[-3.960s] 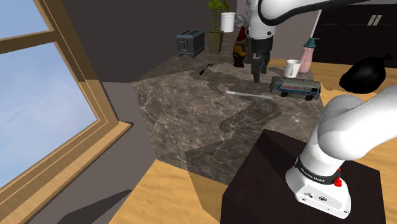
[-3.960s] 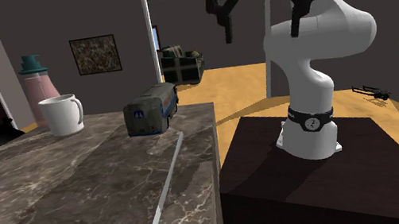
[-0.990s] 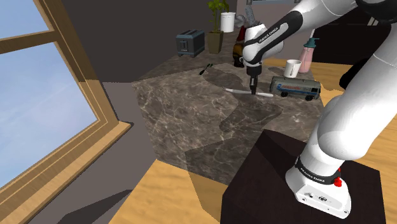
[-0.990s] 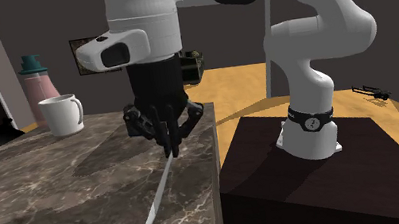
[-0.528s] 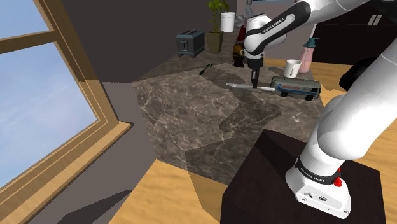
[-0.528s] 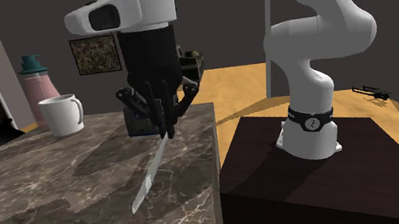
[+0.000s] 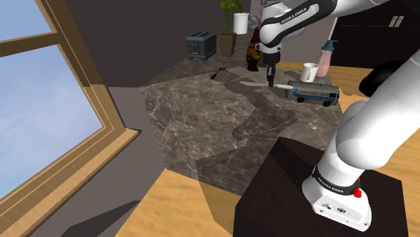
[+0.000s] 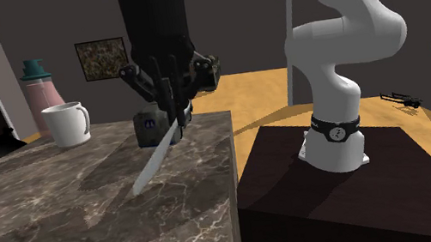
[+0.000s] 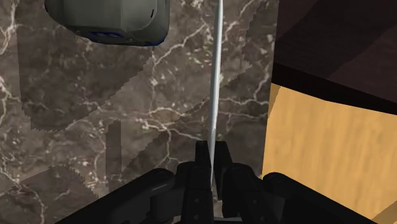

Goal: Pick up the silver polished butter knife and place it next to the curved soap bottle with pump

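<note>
Your gripper (image 8: 172,117) clamps the butter knife (image 8: 154,161); it hangs tilted, seemingly clear of the countertop (image 8: 46,226) for carrying. The soap bottle (image 8: 39,93) waits upper left.

Marble counter (image 7: 202,128), wood-framed window (image 7: 47,101)

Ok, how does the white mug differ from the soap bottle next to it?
The mug is white, the soap bottle pink with a teal pump top. The mug is squat with a side handle; the bottle stands taller and has none. Both stand upright on the marble counter.
</note>
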`<action>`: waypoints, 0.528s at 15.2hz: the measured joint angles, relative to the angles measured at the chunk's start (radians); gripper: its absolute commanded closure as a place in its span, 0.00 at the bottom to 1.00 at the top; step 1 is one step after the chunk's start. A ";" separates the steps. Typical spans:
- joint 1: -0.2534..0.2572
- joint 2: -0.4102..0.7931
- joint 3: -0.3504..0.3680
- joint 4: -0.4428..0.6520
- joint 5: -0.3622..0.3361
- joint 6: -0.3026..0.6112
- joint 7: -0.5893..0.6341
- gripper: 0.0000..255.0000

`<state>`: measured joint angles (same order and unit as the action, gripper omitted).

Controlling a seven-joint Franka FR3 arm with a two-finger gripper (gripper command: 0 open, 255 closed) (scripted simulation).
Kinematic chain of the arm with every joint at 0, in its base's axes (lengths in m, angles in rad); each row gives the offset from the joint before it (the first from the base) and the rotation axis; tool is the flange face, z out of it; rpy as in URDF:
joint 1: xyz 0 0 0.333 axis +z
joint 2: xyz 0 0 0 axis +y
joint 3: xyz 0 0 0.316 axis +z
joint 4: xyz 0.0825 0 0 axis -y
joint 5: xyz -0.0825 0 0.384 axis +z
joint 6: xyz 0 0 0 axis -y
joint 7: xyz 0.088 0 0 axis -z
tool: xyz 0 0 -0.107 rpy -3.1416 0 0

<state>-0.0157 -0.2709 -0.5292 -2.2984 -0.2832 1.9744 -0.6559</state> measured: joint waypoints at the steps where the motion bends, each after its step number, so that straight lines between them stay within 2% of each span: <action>1: -0.001 -0.007 0.002 0.010 -0.001 -0.016 -0.001 1.00; 8: 0.001 -0.038 0.019 0.079 0.000 -0.115 -0.005 1.00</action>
<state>-0.0146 -0.3084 -0.5104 -2.2193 -0.2835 1.8599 -0.6609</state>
